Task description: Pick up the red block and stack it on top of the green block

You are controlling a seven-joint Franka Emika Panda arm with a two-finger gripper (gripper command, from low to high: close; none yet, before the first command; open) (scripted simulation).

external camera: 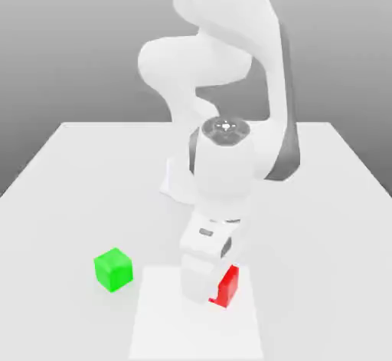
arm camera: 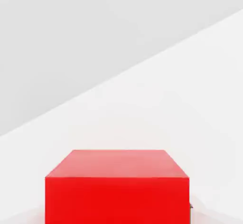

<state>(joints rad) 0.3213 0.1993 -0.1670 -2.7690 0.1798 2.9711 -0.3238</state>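
Red block (arm camera: 117,189) and green block (external camera: 113,268) look smooth, matt; table (external camera: 69,175) plain white.

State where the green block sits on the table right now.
In the exterior view, the green block rests on the white table, on the exterior view's left, apart from the gripper and the red block.

Bright, even light washes the white table (external camera: 69,168), leaving hardly any shadow beneath the green block (external camera: 113,268). No glare or blur shows; the red block (arm camera: 117,187) renders crisp and evenly saturated up close.
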